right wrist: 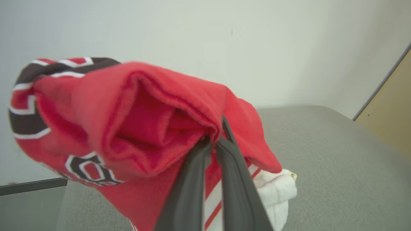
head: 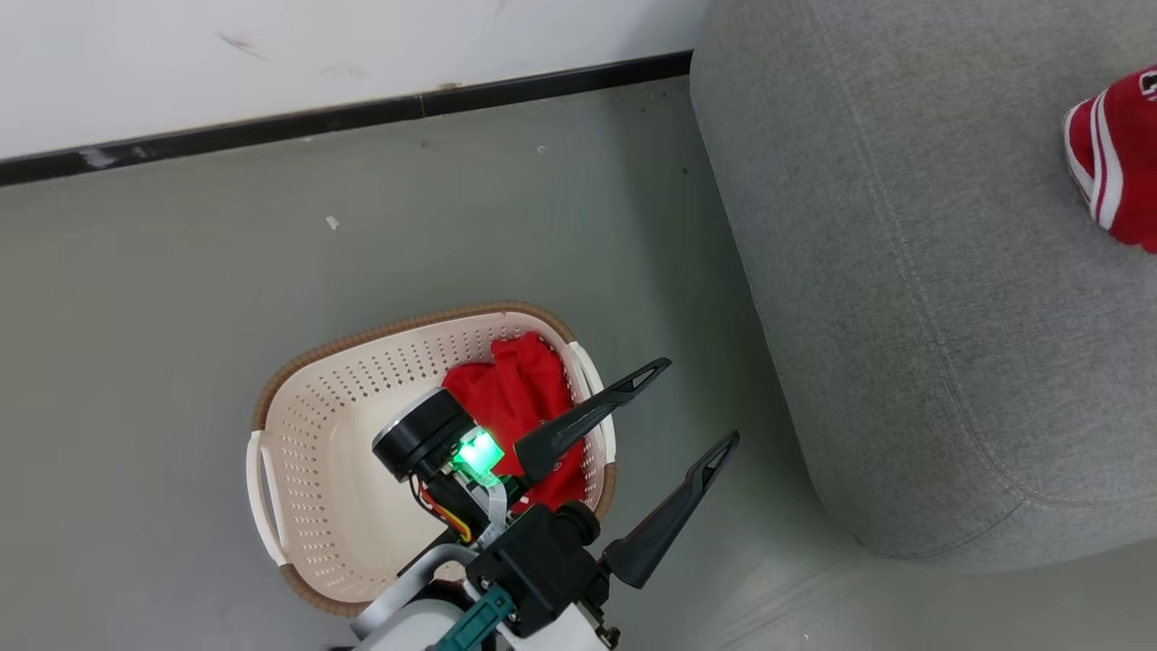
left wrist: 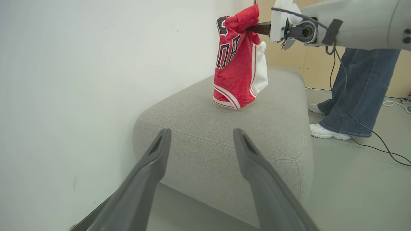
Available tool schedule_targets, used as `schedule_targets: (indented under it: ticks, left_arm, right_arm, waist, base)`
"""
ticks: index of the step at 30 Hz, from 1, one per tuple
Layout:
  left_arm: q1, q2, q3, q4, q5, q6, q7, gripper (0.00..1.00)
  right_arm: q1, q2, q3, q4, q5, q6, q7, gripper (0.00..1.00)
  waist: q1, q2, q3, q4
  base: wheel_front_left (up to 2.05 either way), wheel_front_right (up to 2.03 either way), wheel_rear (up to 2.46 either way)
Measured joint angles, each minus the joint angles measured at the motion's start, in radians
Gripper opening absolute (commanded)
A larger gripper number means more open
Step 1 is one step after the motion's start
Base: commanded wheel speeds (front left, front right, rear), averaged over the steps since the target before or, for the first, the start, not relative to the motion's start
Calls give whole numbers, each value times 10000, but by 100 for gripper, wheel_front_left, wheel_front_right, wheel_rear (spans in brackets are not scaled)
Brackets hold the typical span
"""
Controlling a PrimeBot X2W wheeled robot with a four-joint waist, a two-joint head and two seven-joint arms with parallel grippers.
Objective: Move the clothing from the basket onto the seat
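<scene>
- Head view: the left gripper [head: 698, 402] sits at lower centre, its two dark fingers spread wide with nothing between them, angled toward the upper right.
- Under that arm, the cream basket [head: 334, 425] stands on the grey floor [head: 271, 244] at lower left of the frame, brown rim showing all around.
- Inside the basket a crumpled red garment [head: 515, 389] lies against the right-hand wall; too bunched up to read any lettering.
- The grey seat [head: 904, 316] takes up the right side of the head view, and a slice of the red jersey [head: 1121, 154] peeks in at the right edge, over the cushion.
- Left wrist view: wide-open fingers frame the seat corner, and at upper centre the right gripper [left wrist: 258, 28] comes in from the right, clamped on the top of the jersey.
- The jersey hangs straight down, black-and-white numerals facing left, and its striped hem looks to be just touching the cushion top.
- Right wrist view: the fingers are pinched tight on a fold of red cloth, the seat spreading out at lower right.
- A person in jeans [left wrist: 359, 86] and white shoes [left wrist: 327, 131] stands on the floor beside the seat, at the right of the left wrist view.
</scene>
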Motion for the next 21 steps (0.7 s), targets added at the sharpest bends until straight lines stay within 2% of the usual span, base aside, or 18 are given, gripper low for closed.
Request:
schedule_targets:
  ticks: [5,13,21]
  left_arm:
    - [-347,-25,-81,-148,96,-100,107,100]
    - [-817,-10,-104,-196,173,-276,263,100]
    - [-1345,-46,-121,-213,253,-351,259,100]
  right_arm:
    - [4,504,-199,851,-82,0,-159,0]
    - [-34,838,-372,1848,-161,0,-403,0]
    - [-316,855,-495,2019,-140,0,-600,0]
  waist:
    - [-1,0,518,180]
    - [0,0,1340,437]
    - [0,0,1921,544]
  base:
    - [0,0,0]
    - [0,0,0]
    - [0,0,0]
